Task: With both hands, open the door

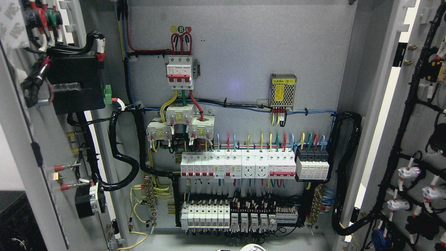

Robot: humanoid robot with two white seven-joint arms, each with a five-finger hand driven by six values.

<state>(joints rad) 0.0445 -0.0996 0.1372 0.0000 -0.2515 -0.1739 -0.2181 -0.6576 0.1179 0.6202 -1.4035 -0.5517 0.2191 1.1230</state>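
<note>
An electrical cabinet fills the head view with both doors swung wide. The left door [21,139] stands at the picture's left, its inner face carrying a black box and wiring. The right door [414,139] stands at the right, with black cable looms and white lamp sockets on its inner face. Between them the grey back panel [244,52] shows. Neither of my hands appears in this view, only a bit of my arm at the bottom edge.
On the panel sit a red-and-white main breaker [179,69], three current transformers [180,122], a perforated power supply [283,91] and two rows of breakers [240,166]. Black conduit [122,153] loops to each door. A white round object [252,248] peeks at the bottom edge.
</note>
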